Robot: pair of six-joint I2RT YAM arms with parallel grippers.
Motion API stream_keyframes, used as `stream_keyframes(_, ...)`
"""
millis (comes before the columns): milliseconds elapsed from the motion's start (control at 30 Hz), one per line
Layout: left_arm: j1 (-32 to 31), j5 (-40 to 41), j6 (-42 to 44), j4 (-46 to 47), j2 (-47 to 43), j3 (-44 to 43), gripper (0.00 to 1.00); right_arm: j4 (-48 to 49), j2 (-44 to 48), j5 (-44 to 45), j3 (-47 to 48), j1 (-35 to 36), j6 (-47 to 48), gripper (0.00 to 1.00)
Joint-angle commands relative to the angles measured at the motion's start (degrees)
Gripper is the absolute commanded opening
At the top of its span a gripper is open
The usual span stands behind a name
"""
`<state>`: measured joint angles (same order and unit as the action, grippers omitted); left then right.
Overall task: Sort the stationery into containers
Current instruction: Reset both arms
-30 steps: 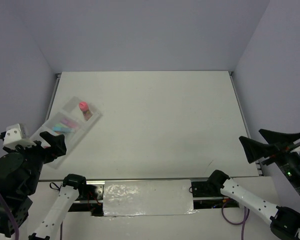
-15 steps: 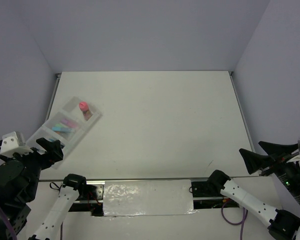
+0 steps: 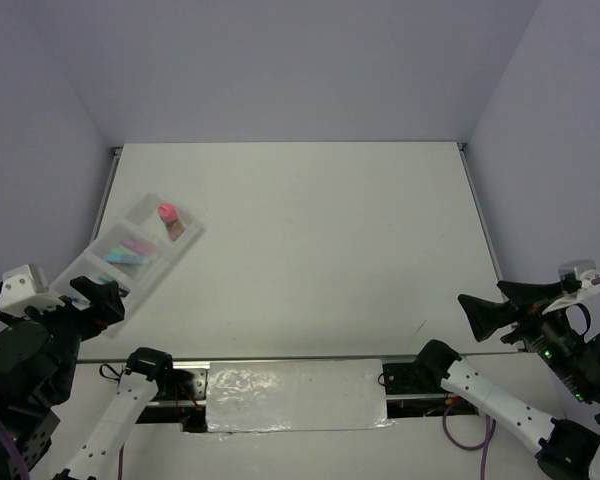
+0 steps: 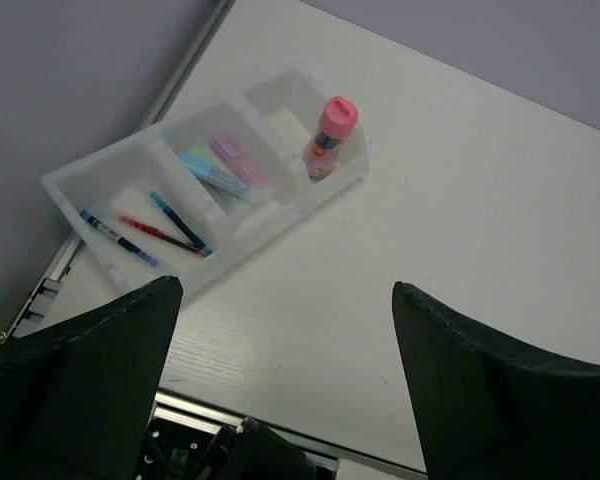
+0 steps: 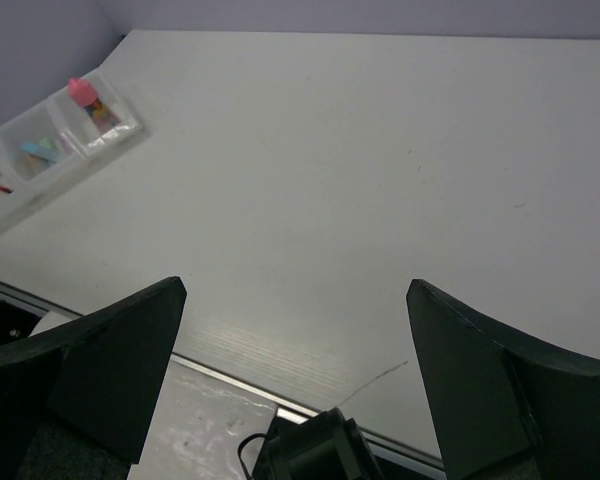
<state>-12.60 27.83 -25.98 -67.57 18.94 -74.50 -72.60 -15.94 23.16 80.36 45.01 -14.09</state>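
The clear three-compartment tray (image 3: 166, 266) sits at the table's left edge. Its far compartment holds the pink-capped tan stick (image 3: 167, 215), the middle one several short markers (image 3: 130, 250). In the left wrist view the tray (image 4: 280, 214) shows the stick (image 4: 330, 130) upright, the markers (image 4: 225, 170), and thin blue and red pens (image 4: 150, 230) in the near compartment. My left gripper (image 3: 92, 298) is open and empty, above the tray's near end. My right gripper (image 3: 490, 302) is open and empty over the near right of the table. The right wrist view shows the tray (image 5: 110, 135) far left.
Purple walls enclose the table on three sides. A metal rail (image 3: 300, 358) and a white taped strip (image 3: 295, 395) run along the near edge between the arm bases. A thin dark scratch (image 5: 380, 378) marks the table near its front edge.
My left arm has barely moved. My right gripper has moved lower over the near right edge. Both stay open; the tray is unmoved.
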Motion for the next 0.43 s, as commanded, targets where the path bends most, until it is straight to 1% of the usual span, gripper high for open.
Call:
stream_keyframes(0, -0.3, 1.2, -0.9, 1.4, -0.7, -0.6, 0.99, 3.9, -0.9, 0.6, -1.0, 0.2, -0.5, 1.0)
stream_keyframes(400, -0.4, 1.3, -0.6, 2.0, -0.6, 0.1, 0.99, 5.4, -1.7, 1.3, -2.5, 0.2, -1.2, 1.0)
